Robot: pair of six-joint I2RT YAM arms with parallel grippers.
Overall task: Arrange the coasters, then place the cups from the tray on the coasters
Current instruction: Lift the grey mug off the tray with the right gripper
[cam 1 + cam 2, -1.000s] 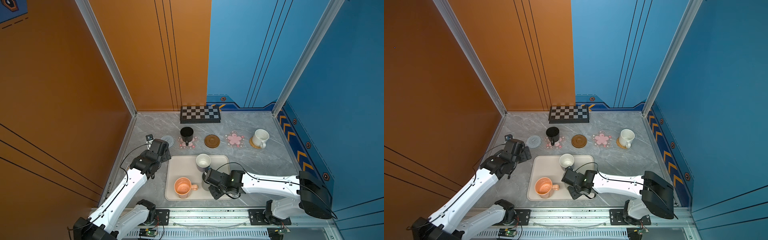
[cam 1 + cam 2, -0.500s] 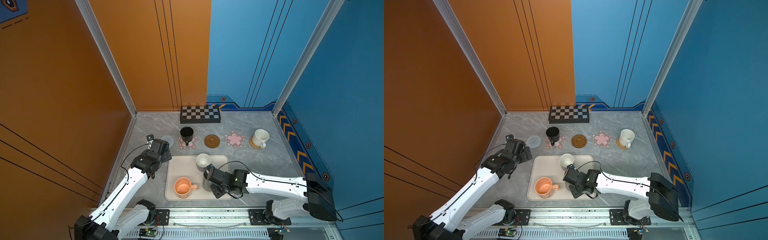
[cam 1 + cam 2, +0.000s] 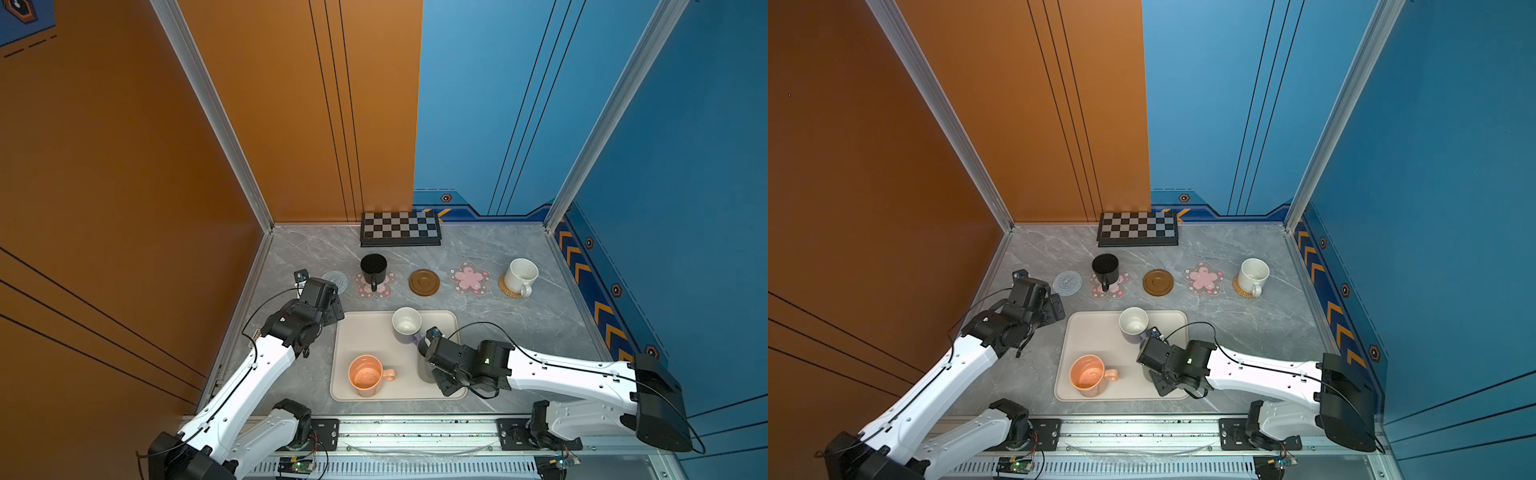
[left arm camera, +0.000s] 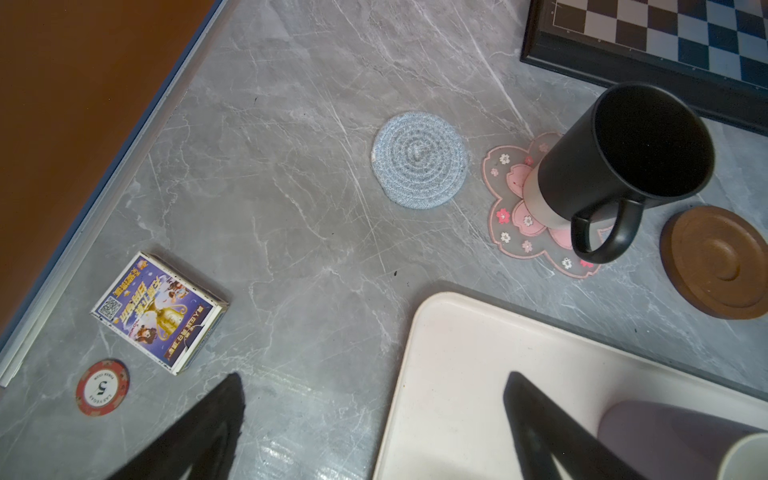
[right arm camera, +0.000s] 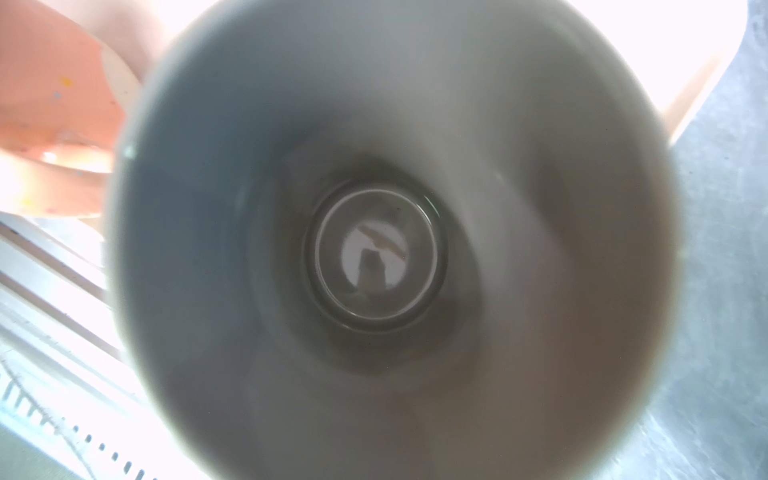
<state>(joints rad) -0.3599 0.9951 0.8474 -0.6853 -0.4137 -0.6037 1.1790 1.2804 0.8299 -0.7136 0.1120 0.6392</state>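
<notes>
The grey mug (image 3: pixel 424 374), at the tray's (image 3: pixel 361 332) 4 o'clock, has been drawn slightly toward 3 o'clock by the right gripper (image 3: pixel 434 372) pinched on its handle, so its transfer is judged begun; the left gripper (image 4: pixel 374 378) is held spread.

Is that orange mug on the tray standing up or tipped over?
Upright: the orange-peach handled mug stands on the cream rectangular tray, its round mouth facing up in both top views.
</notes>
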